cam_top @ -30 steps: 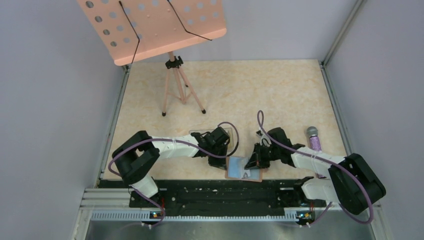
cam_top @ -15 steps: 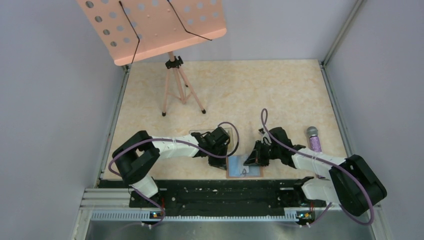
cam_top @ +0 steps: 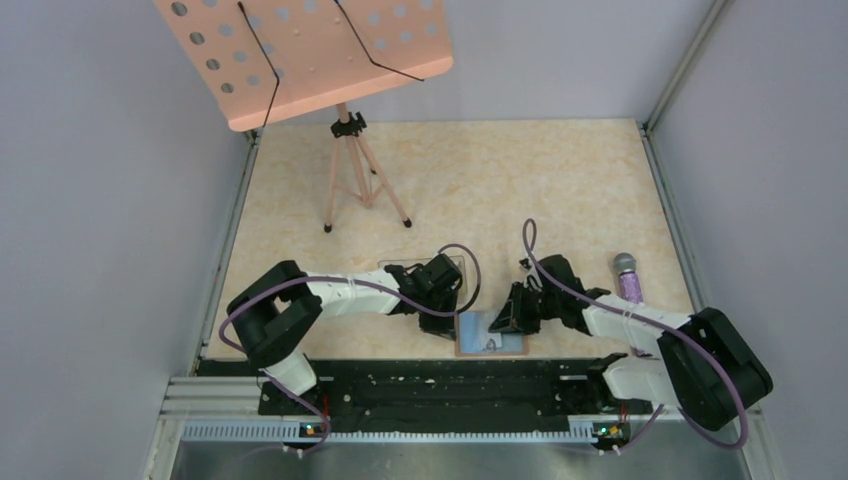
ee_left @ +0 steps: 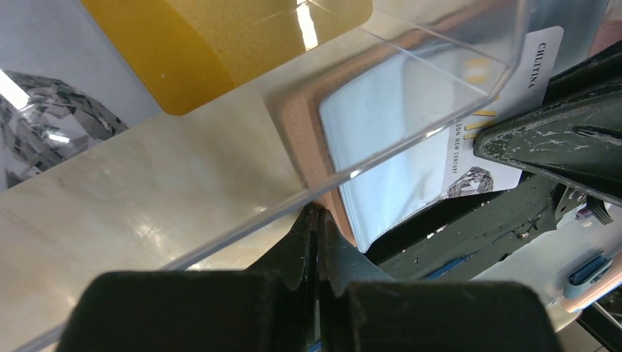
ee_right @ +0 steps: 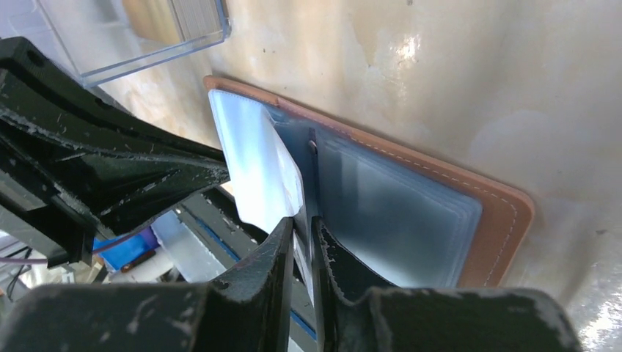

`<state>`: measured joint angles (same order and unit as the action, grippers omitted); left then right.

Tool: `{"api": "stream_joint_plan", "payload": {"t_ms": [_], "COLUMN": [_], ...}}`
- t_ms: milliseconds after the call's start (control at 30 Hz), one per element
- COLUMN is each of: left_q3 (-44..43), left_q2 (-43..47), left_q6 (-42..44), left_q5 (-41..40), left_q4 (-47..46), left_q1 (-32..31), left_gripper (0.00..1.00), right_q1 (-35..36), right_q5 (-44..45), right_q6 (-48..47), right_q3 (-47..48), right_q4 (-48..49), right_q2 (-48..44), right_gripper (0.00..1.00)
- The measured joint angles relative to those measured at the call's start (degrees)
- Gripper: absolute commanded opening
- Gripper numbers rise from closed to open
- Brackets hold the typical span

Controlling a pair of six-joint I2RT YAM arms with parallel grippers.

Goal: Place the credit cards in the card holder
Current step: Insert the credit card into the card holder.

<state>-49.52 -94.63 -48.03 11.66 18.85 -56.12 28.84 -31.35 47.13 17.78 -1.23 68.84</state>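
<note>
The brown card holder point(cam_top: 492, 342) lies open near the table's front edge, bluish inner sleeves up point(ee_right: 499, 220). My right gripper point(cam_top: 502, 322) is slightly open around a pale white printed credit card point(ee_left: 506, 95), edge-on between its fingers point(ee_right: 302, 224) over the holder's fold; the card's face shows in the right wrist view point(ee_right: 253, 154). My left gripper point(cam_top: 447, 322) is shut, its tips point(ee_left: 317, 209) touching the holder's brown left edge point(ee_left: 301, 139). A yellow-orange card point(ee_left: 220, 44) lies inside the clear plastic box point(cam_top: 425, 268).
The clear box point(ee_right: 147, 37) sits just left of and behind the holder, under my left wrist. A purple microphone point(cam_top: 628, 275) lies to the right. A pink music stand point(cam_top: 300, 55) on a tripod point(cam_top: 355, 180) stands at the back left. A black rail point(cam_top: 440, 385) runs along the front edge.
The card holder, tilted and further forward a second ago, now lies flat and square. My right gripper shifted slightly back with the card. The left arm barely moved.
</note>
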Motion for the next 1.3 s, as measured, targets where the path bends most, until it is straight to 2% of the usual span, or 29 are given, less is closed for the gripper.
{"api": "stream_joint_plan", "payload": {"t_ms": [200,267,533,733,1033,1133,1300], "left_q3": [-0.13,-0.17,-0.79,-1.66,-2.67,-2.8,-3.26], "left_q2": [-0.15,-0.2,-0.76,-1.55,-2.43,-2.51,-2.91], "left_q6": [-0.02,-0.02,-0.02,-0.02,-0.02,-0.04,-0.02], "left_q5": [0.02,0.02,0.04,0.42,1.16,1.2,1.68], "left_q4": [-0.26,-0.24,-0.17,-0.46,-0.59,-0.57,-0.57], "left_q1": [-0.15,-0.15,-0.31,-0.48,-0.68,-0.68,-0.7], "left_gripper": [0.0,0.0,0.0,0.0,0.0,0.0,0.0], "right_q1": [2.69,3.93,7.82,8.41,9.55,10.21,11.32], "right_q5": [1.88,2.54,7.39,11.1,14.82,15.54,14.82], "right_q6": [-1.03,-1.03,-1.75,-2.69,-3.61,-3.93,-4.09], "right_q3": [3.32,4.09,10.29,15.04,16.59,17.18,17.2], "right_q4": [-3.04,-3.3,-12.33,-19.28,-25.2,-26.21,-25.49], "right_q2": [2.67,3.48,4.9,4.55,4.52,4.79,6.78], "right_gripper": [0.16,0.19,0.49,0.62,0.62,0.51,0.49]}}
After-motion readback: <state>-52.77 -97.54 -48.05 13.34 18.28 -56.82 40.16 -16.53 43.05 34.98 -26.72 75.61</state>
